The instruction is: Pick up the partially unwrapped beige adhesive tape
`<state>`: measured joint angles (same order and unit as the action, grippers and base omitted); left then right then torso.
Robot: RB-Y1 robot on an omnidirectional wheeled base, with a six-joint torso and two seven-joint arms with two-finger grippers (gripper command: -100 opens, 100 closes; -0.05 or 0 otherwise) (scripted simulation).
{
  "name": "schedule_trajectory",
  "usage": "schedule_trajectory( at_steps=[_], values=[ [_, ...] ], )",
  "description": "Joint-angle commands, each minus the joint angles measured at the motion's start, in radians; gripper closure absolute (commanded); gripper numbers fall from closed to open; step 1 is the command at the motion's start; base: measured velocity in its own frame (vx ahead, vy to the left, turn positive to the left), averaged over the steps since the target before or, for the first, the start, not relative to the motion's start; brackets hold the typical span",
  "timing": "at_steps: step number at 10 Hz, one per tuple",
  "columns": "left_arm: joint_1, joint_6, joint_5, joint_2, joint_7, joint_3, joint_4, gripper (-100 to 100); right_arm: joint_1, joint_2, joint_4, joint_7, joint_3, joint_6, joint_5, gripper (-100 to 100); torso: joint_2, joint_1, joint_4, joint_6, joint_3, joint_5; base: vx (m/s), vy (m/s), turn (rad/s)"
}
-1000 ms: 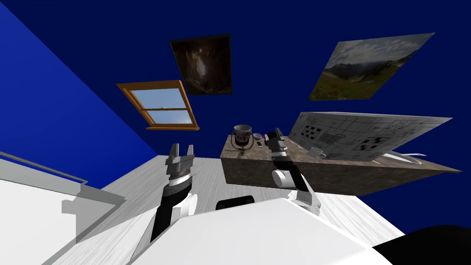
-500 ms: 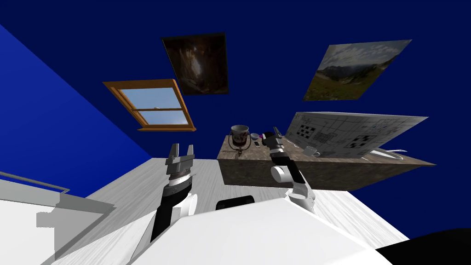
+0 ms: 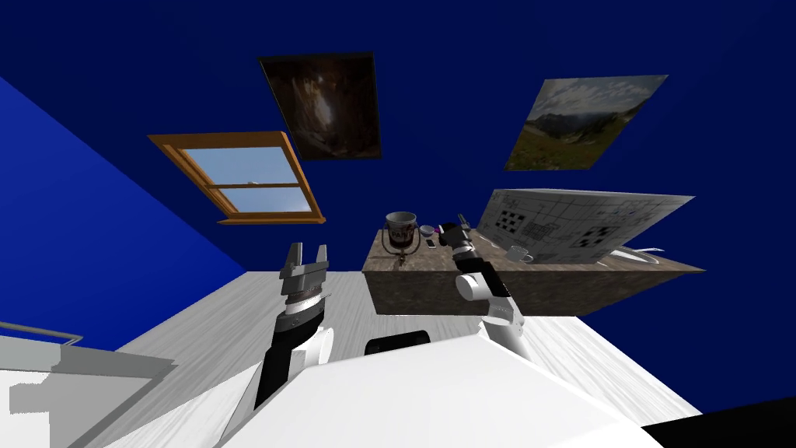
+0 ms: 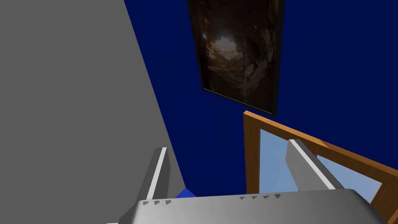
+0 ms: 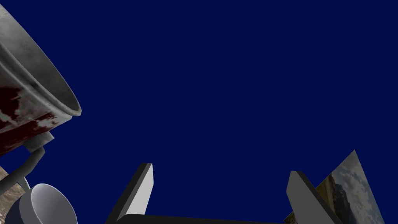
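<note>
My right gripper (image 3: 460, 224) hovers open over the brown table (image 3: 420, 281), with nothing between its fingers. Beside it stand a worn grey paint can with red stains (image 3: 401, 229) and a small white bowl (image 3: 427, 230). In the right wrist view the open gripper (image 5: 221, 194) faces the dark blue wall, with the can (image 5: 31, 97) and the bowl (image 5: 42, 204) off to one side. A small dark object (image 3: 431, 243) lies on the table between can and gripper; it is too small to tell what it is. My left gripper (image 3: 305, 260) is raised over the floor, open and empty (image 4: 229, 171).
A large white sheet with black patterns (image 3: 583, 229) stands tilted on the table's right part, and a white mug (image 3: 519, 253) sits in front of it. A tiny purple item (image 3: 440, 229) is near the gripper. Pale plank floor (image 3: 233, 311) lies left of the table.
My head view has swung, so the whole picture slid left. My right arm has reached a little farther over the table. The left arm has kept its pose.
</note>
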<state>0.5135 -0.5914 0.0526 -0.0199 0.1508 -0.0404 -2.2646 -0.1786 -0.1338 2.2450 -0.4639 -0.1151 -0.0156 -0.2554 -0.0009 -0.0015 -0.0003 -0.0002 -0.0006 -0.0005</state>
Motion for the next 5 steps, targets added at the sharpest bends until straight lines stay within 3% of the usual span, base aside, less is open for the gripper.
schedule_trajectory(
  at_steps=[1, 2, 5],
  values=[
    [0.0, 0.0, 0.0, 0.0, 0.0, 0.0, 0.0, 0, 0.035, -0.004, -0.009, -0.05, -0.007, -0.05, -0.029, -100, 0.0, 0.0, 0.0, 0.0, 0.0, 0.0, 0.026, -0.02, -0.073],
    [0.0, 0.0, 0.0, 0.0, 0.0, 0.0, 0.0, 0, 0.035, -0.004, -0.009, -0.077, -0.007, -0.083, -0.029, -100, 0.0, 0.0, 0.0, 0.0, 0.0, 0.0, 0.023, -0.013, -0.031],
    [0.0, 0.0, 0.0, 0.0, 0.0, 0.0, 0.0, 0, 0.099, -0.014, -0.035, -0.163, -0.018, -0.176, -0.079, -100, 0.0, 0.001, 0.0, 0.0, 0.0, 0.0, 0.025, -0.011, -0.049]
  ],
)
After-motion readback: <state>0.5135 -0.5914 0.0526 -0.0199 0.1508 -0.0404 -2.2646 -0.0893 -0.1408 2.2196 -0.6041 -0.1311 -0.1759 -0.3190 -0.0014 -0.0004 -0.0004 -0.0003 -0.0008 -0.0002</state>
